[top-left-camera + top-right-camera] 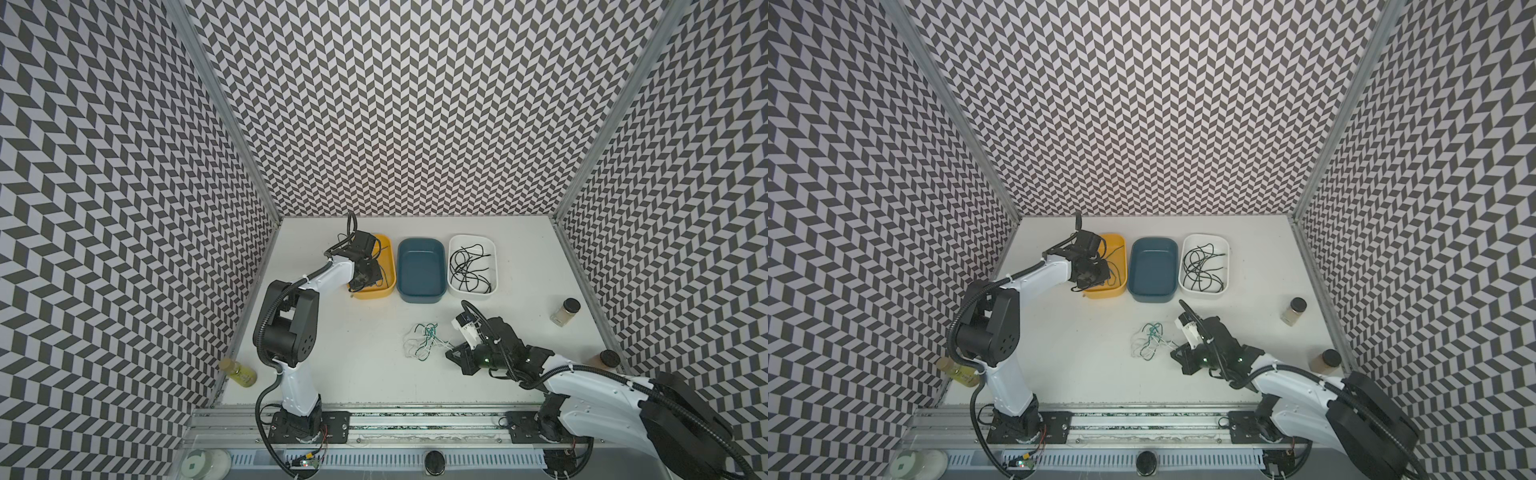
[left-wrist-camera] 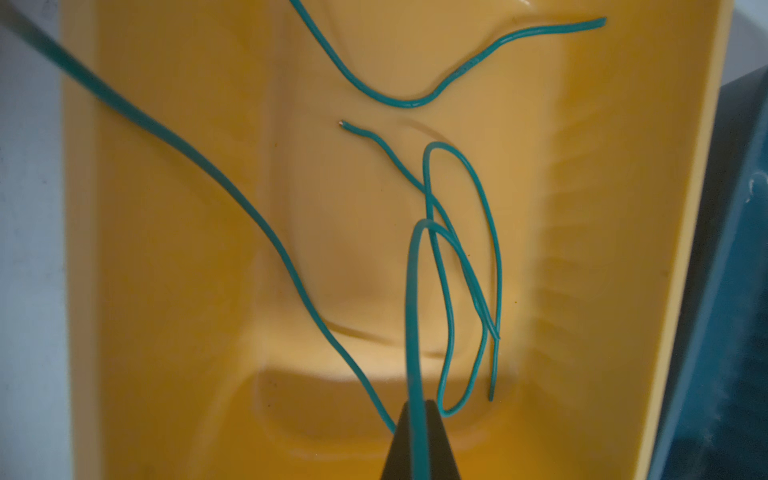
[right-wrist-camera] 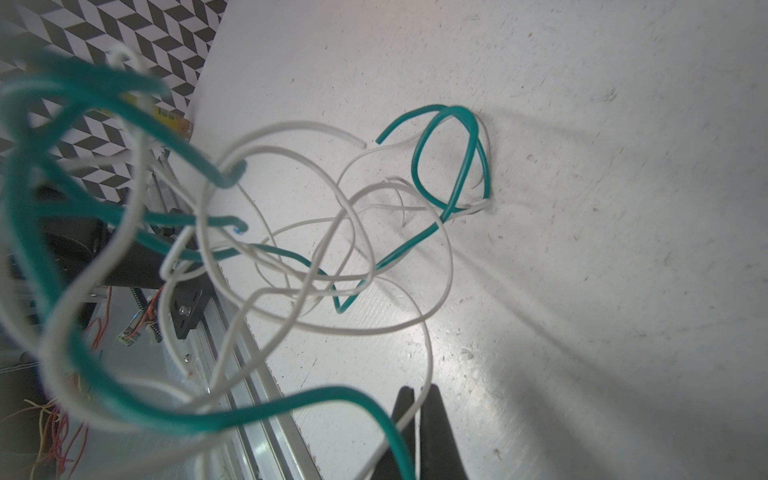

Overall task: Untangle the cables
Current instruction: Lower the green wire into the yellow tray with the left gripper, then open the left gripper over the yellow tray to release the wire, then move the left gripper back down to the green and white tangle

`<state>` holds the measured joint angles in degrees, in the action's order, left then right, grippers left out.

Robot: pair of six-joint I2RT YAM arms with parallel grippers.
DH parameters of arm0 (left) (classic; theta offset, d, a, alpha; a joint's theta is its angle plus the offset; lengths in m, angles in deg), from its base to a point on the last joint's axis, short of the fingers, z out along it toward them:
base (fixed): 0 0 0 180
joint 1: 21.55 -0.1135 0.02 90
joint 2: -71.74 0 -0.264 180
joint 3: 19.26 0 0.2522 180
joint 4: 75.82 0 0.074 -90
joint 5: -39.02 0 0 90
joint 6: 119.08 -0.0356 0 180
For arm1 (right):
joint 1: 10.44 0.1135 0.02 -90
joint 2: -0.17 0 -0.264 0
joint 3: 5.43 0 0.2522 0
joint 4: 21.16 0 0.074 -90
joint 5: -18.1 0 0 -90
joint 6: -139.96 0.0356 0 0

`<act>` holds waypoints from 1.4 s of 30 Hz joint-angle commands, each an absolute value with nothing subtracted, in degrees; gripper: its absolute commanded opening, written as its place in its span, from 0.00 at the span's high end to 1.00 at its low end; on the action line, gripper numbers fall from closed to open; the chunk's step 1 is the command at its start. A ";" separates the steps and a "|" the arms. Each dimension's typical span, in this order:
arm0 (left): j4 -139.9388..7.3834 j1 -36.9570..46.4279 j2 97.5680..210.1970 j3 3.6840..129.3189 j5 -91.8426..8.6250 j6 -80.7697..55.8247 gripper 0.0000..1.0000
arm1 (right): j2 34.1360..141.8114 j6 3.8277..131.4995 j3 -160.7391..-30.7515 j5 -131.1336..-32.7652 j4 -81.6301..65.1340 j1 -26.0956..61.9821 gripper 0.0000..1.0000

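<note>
Chevron-patterned walls (image 1: 415,104) enclose a white table (image 1: 332,365); the left gripper (image 2: 412,419) has its jaws pressed together on a teal cable (image 2: 410,311), which leaves the tips as a narrow loop running lengthwise along the yellow tray (image 2: 602,249) beneath; more teal strands lie in that tray, mostly along its length. The right gripper (image 3: 417,409) pinches a white cable (image 3: 431,359) low over the table; that cable leads away from the tips into a loose tangle (image 1: 424,343) of white and teal loops just left of the gripper in both top views, in front of the blue tray (image 1: 419,270); black cables (image 1: 469,266) lie curled in the white tray (image 1: 471,237), pointing every way.
</note>
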<state>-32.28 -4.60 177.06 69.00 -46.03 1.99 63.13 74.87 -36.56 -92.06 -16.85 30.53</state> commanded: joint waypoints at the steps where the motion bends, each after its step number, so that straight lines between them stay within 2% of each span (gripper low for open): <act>1: -31.90 -4.24 177.03 69.59 -47.11 0.97 0.90 | 62.29 74.03 -37.54 -92.60 -19.70 30.55 1.00; 5: -30.83 -4.23 177.34 70.35 -47.25 0.31 0.77 | 62.57 73.93 -37.60 -92.66 -19.62 30.53 1.00; 13: -29.45 -4.22 175.14 71.90 -46.42 -0.13 0.69 | 62.83 73.87 -37.70 -92.46 -19.55 30.61 1.00; 25: -25.39 -4.22 164.03 74.65 -46.22 -2.34 0.53 | 63.43 73.60 -37.98 -92.14 -19.56 30.78 1.00; 31: -23.47 -4.30 161.16 75.49 -45.97 -3.24 0.48 | 63.83 73.52 -38.00 -92.08 -19.61 30.87 1.00; 38: -21.98 -4.42 159.74 75.50 -45.53 -3.51 0.48 | 63.98 73.48 -38.00 -92.02 -19.57 30.87 1.00; 42: -22.60 -4.38 154.97 72.79 -43.66 -2.64 0.48 | 63.72 73.43 -38.07 -91.96 -19.29 30.87 1.00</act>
